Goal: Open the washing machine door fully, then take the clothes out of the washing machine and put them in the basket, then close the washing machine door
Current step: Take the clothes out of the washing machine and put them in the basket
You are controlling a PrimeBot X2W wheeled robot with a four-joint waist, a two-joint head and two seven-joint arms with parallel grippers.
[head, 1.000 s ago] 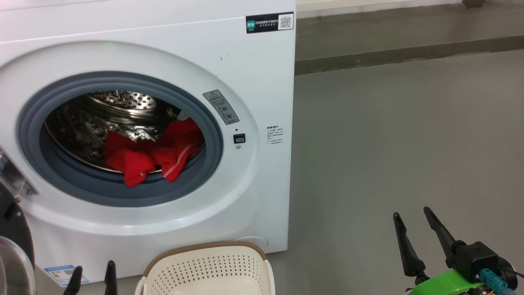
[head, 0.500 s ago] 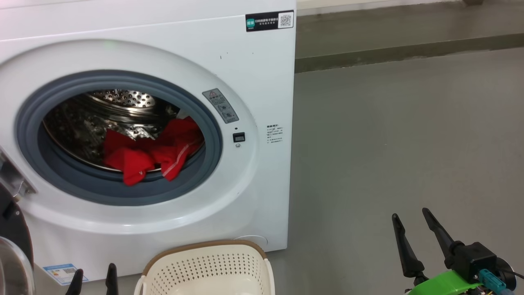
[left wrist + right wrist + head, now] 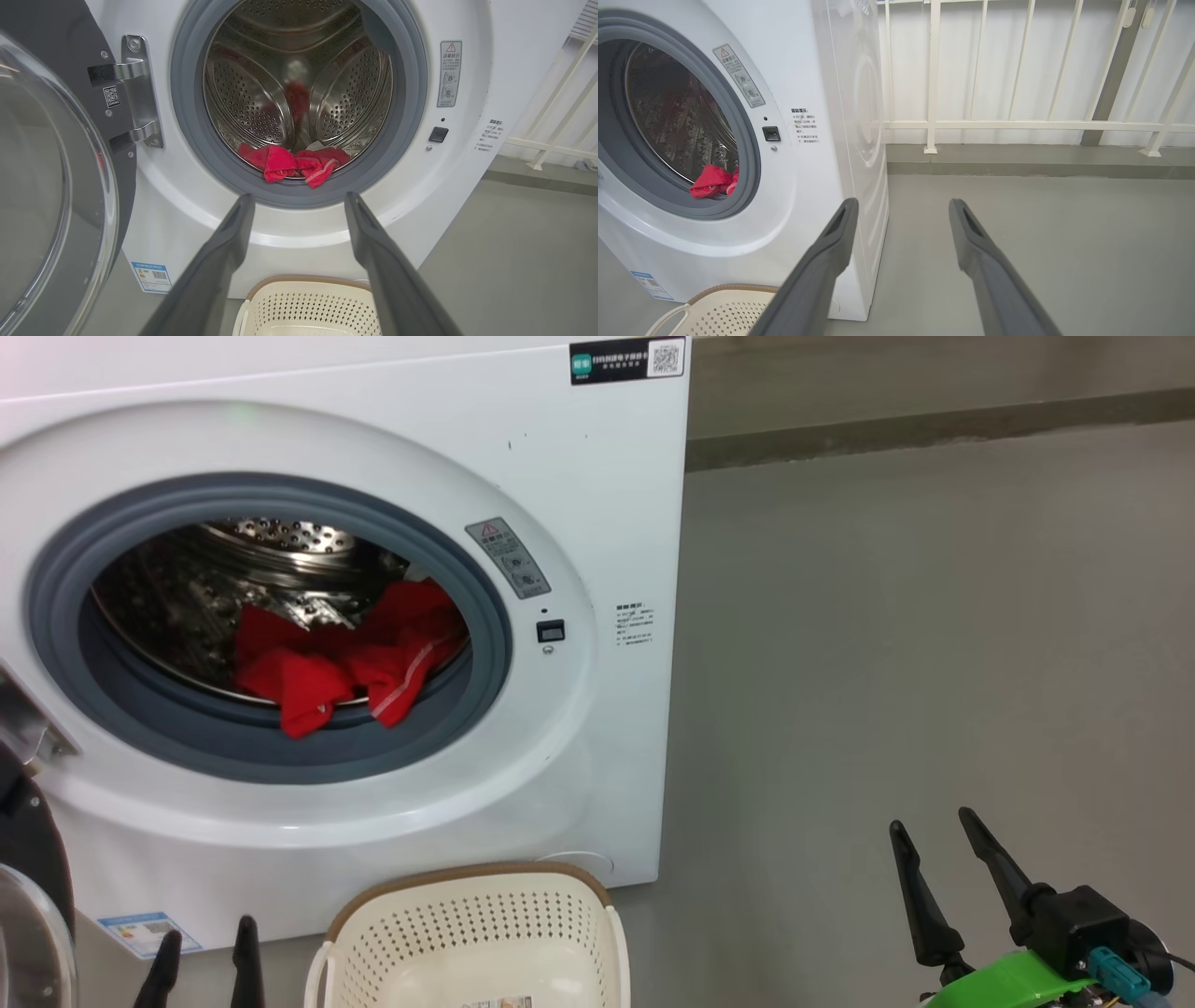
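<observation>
One of three steps seeming done: washing machine door [image 3: 51, 177] standing swung wide. Clothes [image 3: 345, 663] lying inside washing machine [image 3: 597, 476], at front lip; basket [image 3: 467, 879] waiting below, no clothes showing inside. Left fingers [image 3: 246, 963], right fingers [image 3: 999, 870] hanging spread wide, gripping nothing. Unloading, door closing remaining.

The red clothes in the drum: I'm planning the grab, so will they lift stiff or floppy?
Probably floppy: the red clothes lie crumpled, folds drooping over the grey rubber ring. Likely light, being thin fabric. They may come out bunched, since the folds overlap.
</observation>
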